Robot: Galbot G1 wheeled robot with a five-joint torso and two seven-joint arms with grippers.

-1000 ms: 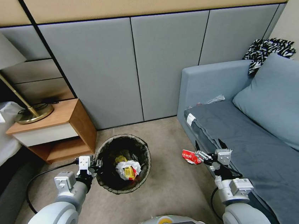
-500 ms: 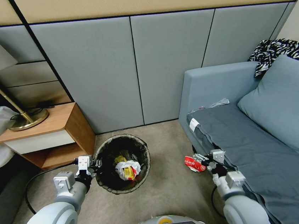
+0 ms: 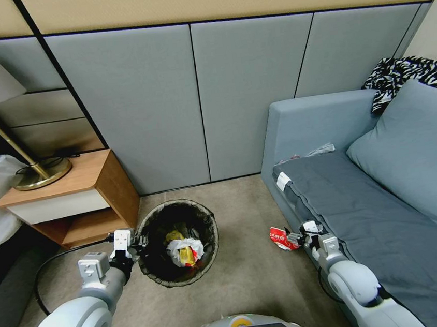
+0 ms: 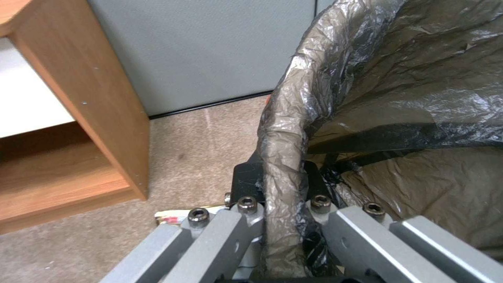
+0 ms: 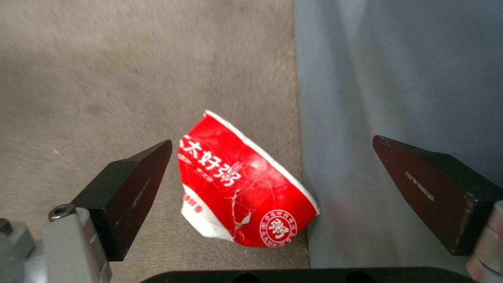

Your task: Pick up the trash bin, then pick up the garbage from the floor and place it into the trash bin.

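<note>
Nearest the robot, on its left side, the left gripper [image 3: 133, 243] is clamped on the near-left rim of the small round trash bin with a dark crinkled bag liner [image 3: 207, 253]; the left wrist view shows its fingers [image 4: 246, 184] pinched together on either side of the bag-covered rim. Inside the bin lie a crumpled white paper and yellow wrapper [image 3: 184, 251]. On the robot's right, low beside the grey-blue fabric sofa [image 3: 384, 208], the right gripper [image 3: 298, 238] reaches toward a crumpled red-and-white paper packet with white lettering [image 5: 242, 184]. Its black fingers [image 5: 133, 184] are spread wide apart, one on each side of the packet, not touching it. The packet rests on the beige-grey carpeted floor [image 3: 252, 285], tucked against the sofa's base, well apart from the bin.

Farther off stand a wooden bedside cabinet [image 3: 76, 199] with a brass-based lamp [image 3: 42, 174], and the grey panelled wall [image 3: 196, 98].

By my judgement the bin is already in hand and the step now is picking up this packet. The next move calls for lowering a little, closing on the packet without catching the sofa's side, then carrying it across to the bin.
</note>
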